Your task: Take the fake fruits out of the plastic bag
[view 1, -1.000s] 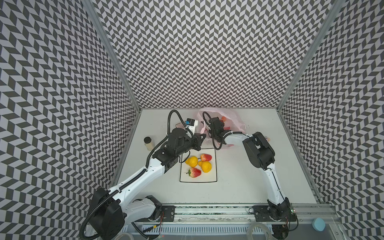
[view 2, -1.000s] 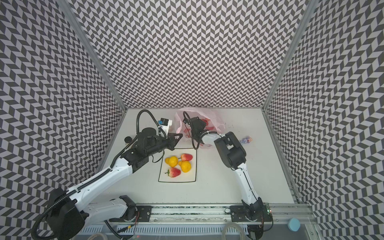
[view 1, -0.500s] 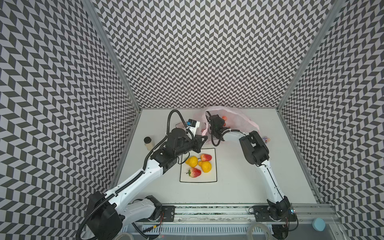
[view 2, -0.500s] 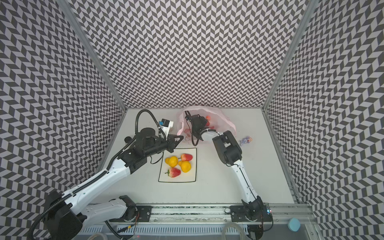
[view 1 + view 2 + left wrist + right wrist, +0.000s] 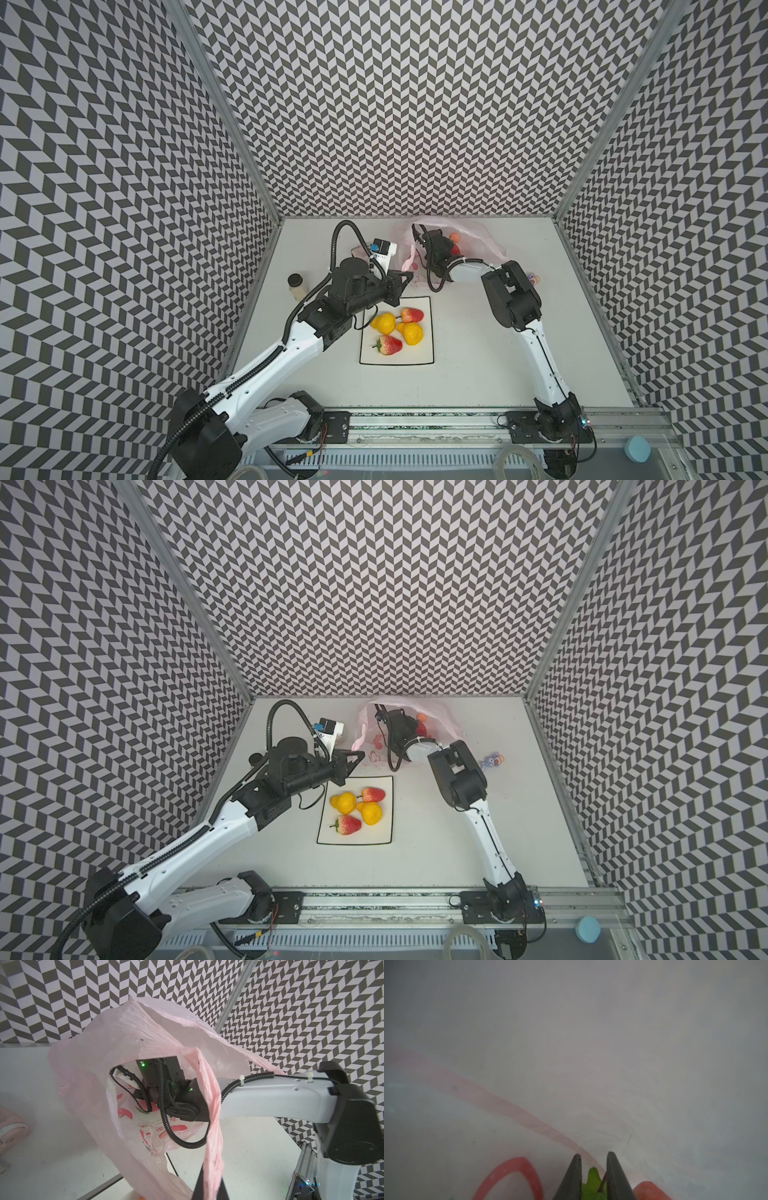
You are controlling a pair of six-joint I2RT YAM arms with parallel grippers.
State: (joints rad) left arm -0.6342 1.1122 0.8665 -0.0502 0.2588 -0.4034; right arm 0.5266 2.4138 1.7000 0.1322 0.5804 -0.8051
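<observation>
The pale pink plastic bag (image 5: 484,237) lies at the back of the table, its mouth held up. My left gripper (image 5: 209,1185) is shut on one handle loop (image 5: 212,1118) and shows as the left gripper (image 5: 409,275) in both top views. My right arm reaches through the mouth into the bag. Inside, my right gripper (image 5: 593,1158) is shut on the green leaf cap (image 5: 592,1183) of a strawberry (image 5: 456,249). A small pinkish round piece (image 5: 455,237) lies beside it. Two yellow pears (image 5: 384,323) and two strawberries (image 5: 389,345) lie on a white plate (image 5: 422,359).
A small bottle (image 5: 296,286) stands at the left edge. A pink boxy toy (image 5: 12,1126) sits behind my left wrist. A tiny purple figure (image 5: 492,760) lies right of my right forearm. The back wall is close behind the bag.
My right gripper has pushed deeper into the bag and its jaws have closed onto the strawberry's leaf cap. The left gripper keeps its hold on the handle.
</observation>
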